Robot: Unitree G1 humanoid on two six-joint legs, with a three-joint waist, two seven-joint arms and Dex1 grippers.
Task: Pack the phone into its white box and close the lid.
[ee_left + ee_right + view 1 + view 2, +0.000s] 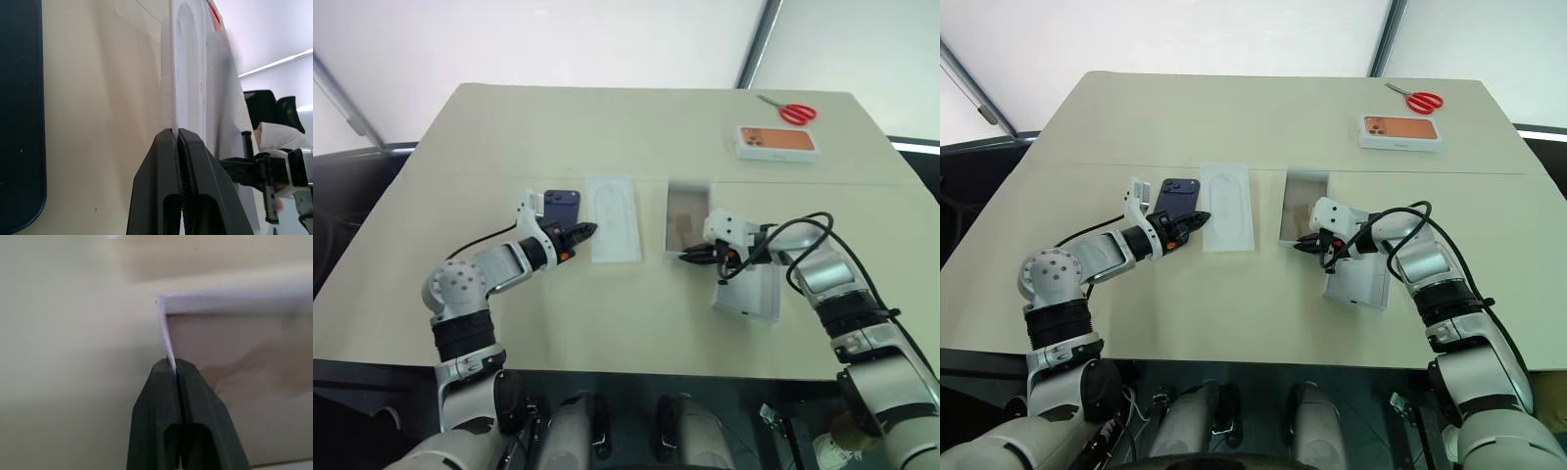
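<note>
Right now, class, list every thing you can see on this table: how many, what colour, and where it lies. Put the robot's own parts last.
table: one, beige, under everything.
phone: one, dark navy, flat, left of centre.
insert: one, white with an oval recess, just right of the phone.
white box: one, white with brownish floor, at centre, open.
lid: one, white, near edge, right of the white box.
boxed phone pack: one, white with orange picture, far right.
scissors: one pair, red handles, far right corner.
left gripper: black, shut on the insert's edge.
right gripper: black, shut on the white box's near wall.
</note>
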